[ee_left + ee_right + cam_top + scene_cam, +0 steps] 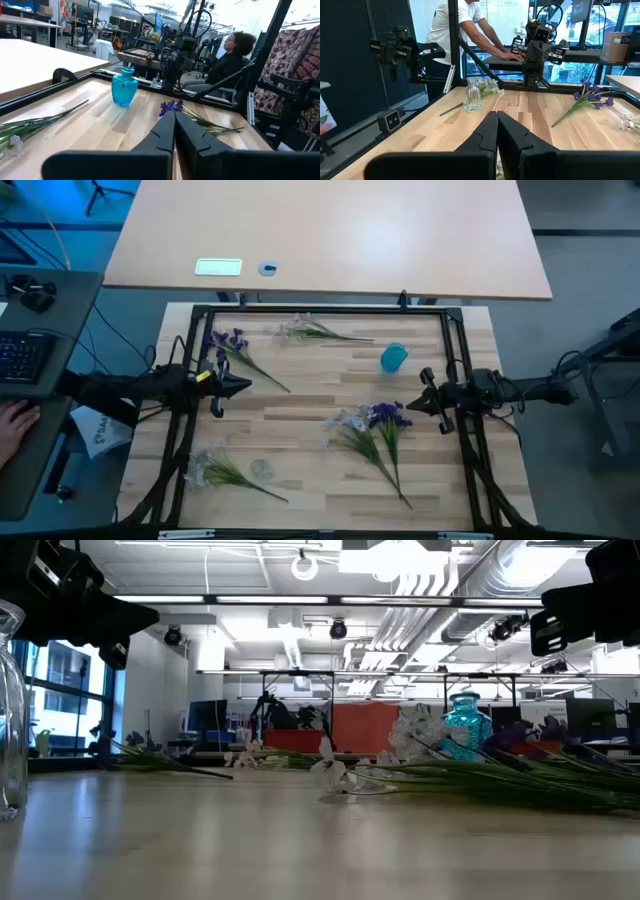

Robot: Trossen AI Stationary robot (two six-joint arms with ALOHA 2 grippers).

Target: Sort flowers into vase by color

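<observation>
both arms hang back at the table's sides, which reads as a ready pose: nothing is picked yet, and the middle of the wooden table (pixel 300 430) is left free for reaching. the left gripper (pixel 238 387) hovers over the left edge, its fingers pressed together with nothing between them, as its wrist view shows. the right gripper (pixel 412 404) mirrors it at the right edge, fingers likewise closed and empty.

the flowers lie flat and scattered, none in a vase. a purple sprig (pixel 232 348) rests near the left gripper, stem angled toward the centre. a pale sprig (pixel 310 330) lies along the far edge. a mixed bunch, pale blooms (pixel 345 423) beside purple blooms (pixel 388 416), lies just in front of the right gripper with stems crossing, so separating the colours there will likely need care. another pale sprig (pixel 215 467) lies at the near left corner.

two vases wait apart, probably one per colour: a blue vase (pixel 393 358) stands upright at the far right, and a clear glass vase (pixel 261 470) stands near the pale sprig at the near left; from above its outline is faint, so its exact spot is a little uncertain.

a person's hand (pixel 15 420) rests at a keyboard (pixel 22 355) off the table's left.
</observation>
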